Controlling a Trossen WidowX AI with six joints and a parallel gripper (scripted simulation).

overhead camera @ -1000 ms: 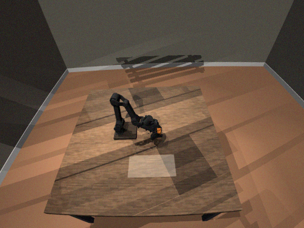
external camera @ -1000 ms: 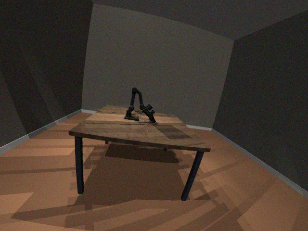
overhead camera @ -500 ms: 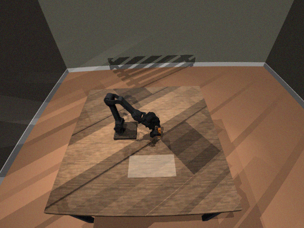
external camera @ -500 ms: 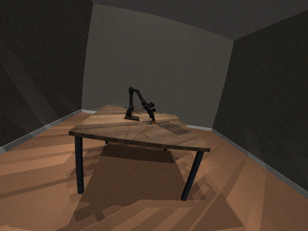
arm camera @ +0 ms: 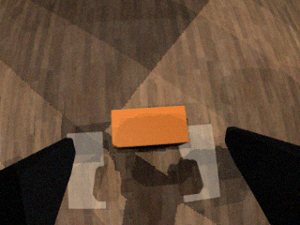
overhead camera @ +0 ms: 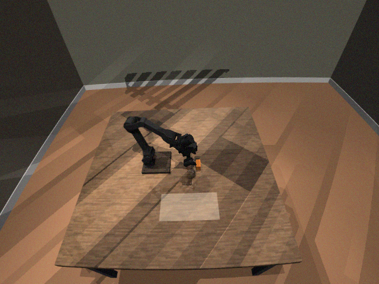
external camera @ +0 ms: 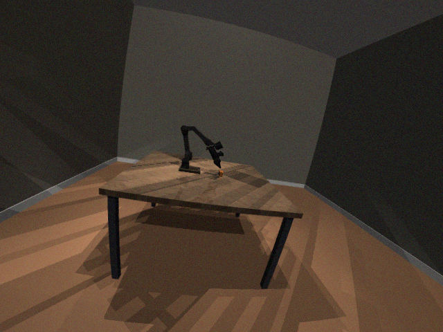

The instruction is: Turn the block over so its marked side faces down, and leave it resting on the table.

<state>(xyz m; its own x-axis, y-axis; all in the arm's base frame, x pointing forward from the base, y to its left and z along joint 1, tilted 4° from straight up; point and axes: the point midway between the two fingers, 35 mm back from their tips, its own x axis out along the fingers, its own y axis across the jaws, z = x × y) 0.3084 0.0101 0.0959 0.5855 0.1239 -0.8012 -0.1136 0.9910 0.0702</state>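
A small orange block (overhead camera: 198,163) (external camera: 221,173) (arm camera: 150,127) rests on the wooden table (overhead camera: 122,232) (external camera: 172,189), just right of the arm's base. In the wrist view its upper face is plain orange; I see no mark on it. My gripper (overhead camera: 189,162) (external camera: 218,164) (arm camera: 152,141) is open and empty. It hangs a short way above the table, close to the block's near-left side. In the wrist view the two dark fingers stand wide apart, lower left and lower right of the block, not touching it.
The arm's dark base plate (overhead camera: 160,166) sits left of the block. A pale rectangle (overhead camera: 189,206) is marked on the table nearer the front edge. Striped shadows cross the table top. The table's edges are far from the block.
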